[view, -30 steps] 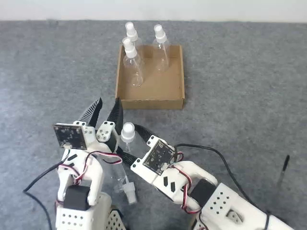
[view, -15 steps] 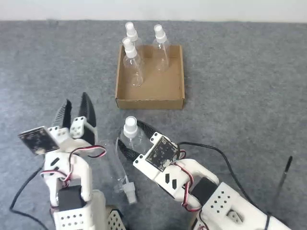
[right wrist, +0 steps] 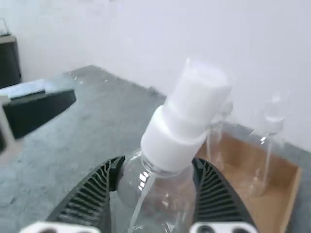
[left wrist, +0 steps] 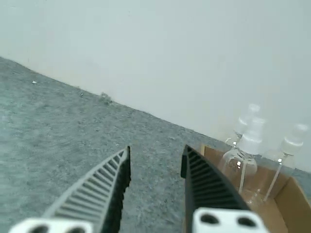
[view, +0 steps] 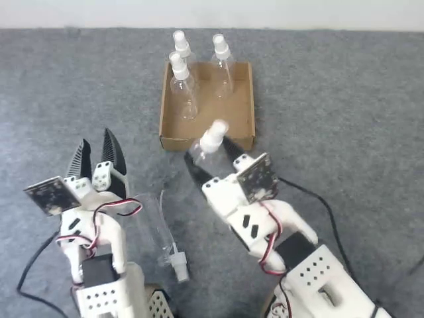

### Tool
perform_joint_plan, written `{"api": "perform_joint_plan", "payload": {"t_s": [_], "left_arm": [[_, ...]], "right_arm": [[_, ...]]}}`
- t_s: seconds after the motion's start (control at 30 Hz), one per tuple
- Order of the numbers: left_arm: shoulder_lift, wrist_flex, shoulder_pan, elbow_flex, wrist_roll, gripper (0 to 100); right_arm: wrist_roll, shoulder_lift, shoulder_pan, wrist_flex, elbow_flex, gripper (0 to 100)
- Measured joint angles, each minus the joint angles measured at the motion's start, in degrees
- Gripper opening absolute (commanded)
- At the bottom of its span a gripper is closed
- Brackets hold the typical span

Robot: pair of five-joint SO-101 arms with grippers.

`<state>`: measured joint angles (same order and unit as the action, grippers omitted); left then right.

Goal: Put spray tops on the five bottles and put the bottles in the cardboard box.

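The right hand (view: 211, 158) is clenched on one clear bottle (view: 201, 156). It grips the body just below the neck, and the white spray top (view: 212, 135) sticks out past the fingers, tilted toward the cardboard box (view: 207, 142). The held bottle hangs above the grey worktop (view: 344, 119), right in front of the box's near wall.

The left hand (view: 95, 138) is released — fingers spread with nothing between them. It sits over the worktop, well apart from the box on the left arm's side.

There are five bottles in all. One is in the right hand. Three upright bottles (view: 184, 93) stand inside the box toward its far end, each with a white top. One lying bottle (view: 158, 228) rests on its side on the worktop between the two arms — a white top at its near end.
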<state>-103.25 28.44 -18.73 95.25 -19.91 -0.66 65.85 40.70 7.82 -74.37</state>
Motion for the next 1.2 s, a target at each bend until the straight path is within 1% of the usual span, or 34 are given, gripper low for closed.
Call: {"api": "perform_joint_plan", "payload": {"t_s": [0.23,0.3,0.5,0.9,1.2], "left_arm": [[0.0,-1.0,-0.2,0.4,0.4,16],[0.0,-1.0,-0.2,0.4,0.4,16],[0.0,-1.0,-0.2,0.4,0.4,16],[0.0,-1.0,-0.2,0.4,0.5,16],[0.0,-1.0,-0.2,0.4,0.5,16]], "right_arm": [[0.0,0.0,-2.5,1.5,6.5,0.6],[0.0,-1.9,-3.2,1.5,8.6,0.6],[0.0,-12.9,-6.2,1.0,14.9,0.6],[0.0,-34.8,-11.3,-10.8,23.3,0.6],[0.0,-50.3,-13.1,-15.0,32.4,0.6]]}}
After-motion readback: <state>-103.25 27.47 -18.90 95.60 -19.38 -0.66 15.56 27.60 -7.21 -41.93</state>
